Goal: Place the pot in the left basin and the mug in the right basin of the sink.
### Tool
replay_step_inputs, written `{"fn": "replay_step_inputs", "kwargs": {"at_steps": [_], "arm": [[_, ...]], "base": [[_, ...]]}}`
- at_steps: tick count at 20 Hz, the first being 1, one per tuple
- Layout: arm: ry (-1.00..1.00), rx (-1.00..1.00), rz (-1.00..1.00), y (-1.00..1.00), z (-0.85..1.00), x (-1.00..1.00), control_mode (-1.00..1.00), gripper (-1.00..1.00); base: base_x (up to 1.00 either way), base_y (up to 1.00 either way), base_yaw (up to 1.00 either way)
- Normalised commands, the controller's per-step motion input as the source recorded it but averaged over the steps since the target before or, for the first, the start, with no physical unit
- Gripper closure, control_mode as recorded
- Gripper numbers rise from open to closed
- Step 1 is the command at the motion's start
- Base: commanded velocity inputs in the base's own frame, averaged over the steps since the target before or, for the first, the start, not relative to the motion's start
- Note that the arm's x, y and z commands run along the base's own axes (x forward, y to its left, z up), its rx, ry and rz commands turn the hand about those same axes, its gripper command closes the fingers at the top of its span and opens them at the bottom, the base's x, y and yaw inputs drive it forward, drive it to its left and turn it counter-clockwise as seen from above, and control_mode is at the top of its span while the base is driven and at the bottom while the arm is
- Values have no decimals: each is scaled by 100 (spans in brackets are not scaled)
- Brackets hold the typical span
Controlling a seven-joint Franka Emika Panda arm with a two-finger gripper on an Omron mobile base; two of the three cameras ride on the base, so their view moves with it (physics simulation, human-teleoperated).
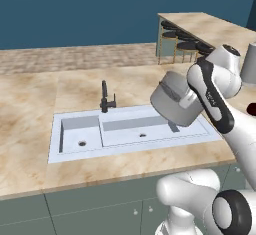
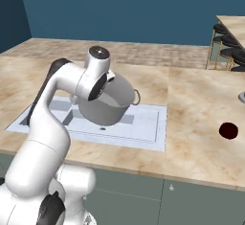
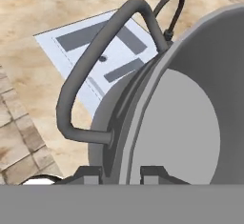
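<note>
Two fingers: the pincer (image 3: 114, 173) is pinching the rim of the pot (image 3: 190, 118), one dark fingertip (image 3: 88, 174) outside the wall and one inside.
Pot: large, grey, metal, lifted clear of the bench (image 1: 30, 129) and tilted; a dark loop handle (image 3: 90, 75) arches up just beside the gripped rim.
Pot position: it hangs in the air over the right end of the sink (image 1: 55, 151), above the right basin (image 1: 150, 129).
Left basin: the smaller, squarish white recess (image 1: 80, 134), with a round drain hole.
Faucet: slim and black (image 1: 106, 99), standing at the sink's back edge.
Mug: small and dark red (image 2: 228, 130), resting on the bench well to the right of the sink.
</note>
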Motion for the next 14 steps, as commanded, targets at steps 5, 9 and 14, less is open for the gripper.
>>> {"fn": "replay_step_inputs", "kwargs": {"at_steps": [5, 9, 14], "arm": [[0, 19, 0, 66, 0, 0, -100, 100], [2, 16, 0, 76, -6, 0, -100, 100], [6, 10, 0, 88, -15, 4, -100, 100]], "base": [[0, 0, 0], [0, 0, 0], [0, 0, 0]]}}
